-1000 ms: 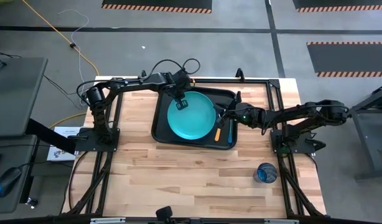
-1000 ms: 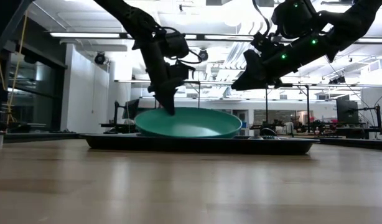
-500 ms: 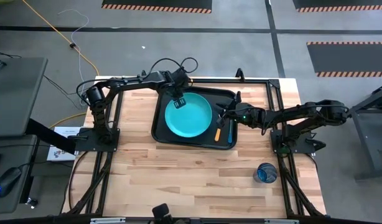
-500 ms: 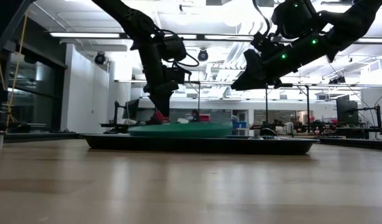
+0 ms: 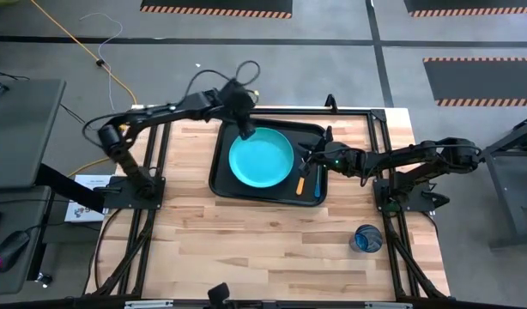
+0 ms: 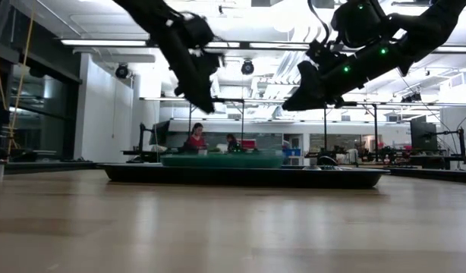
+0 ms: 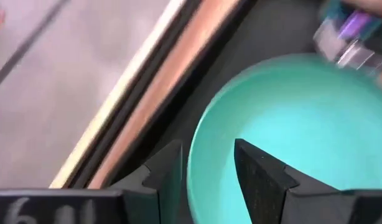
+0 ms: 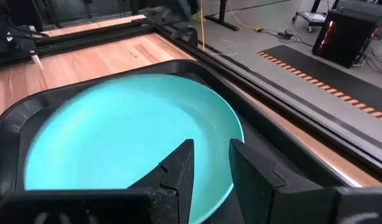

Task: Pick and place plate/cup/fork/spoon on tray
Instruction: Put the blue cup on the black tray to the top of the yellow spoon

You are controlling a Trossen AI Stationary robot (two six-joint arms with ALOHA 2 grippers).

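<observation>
— So, what changed just now?

— My left gripper (image 5: 245, 130) let go of the plate (image 5: 261, 159). A second ago it pinched the rim with the plate tilted; now its fingers stand apart and it has risen clear. The plate lies flat inside the tray (image 5: 222, 176).

— And your right gripper (image 5: 308, 160)?

— It hangs above the tray's other end, fingers slightly apart, holding nothing.

— What's left?

— The cup (image 5: 367, 238), I'd judge: it sits on the table (image 5: 246, 240), well apart from the tray.

one plate (image 5: 261, 159), one tray (image 5: 222, 176), one cup (image 5: 367, 239)
</observation>
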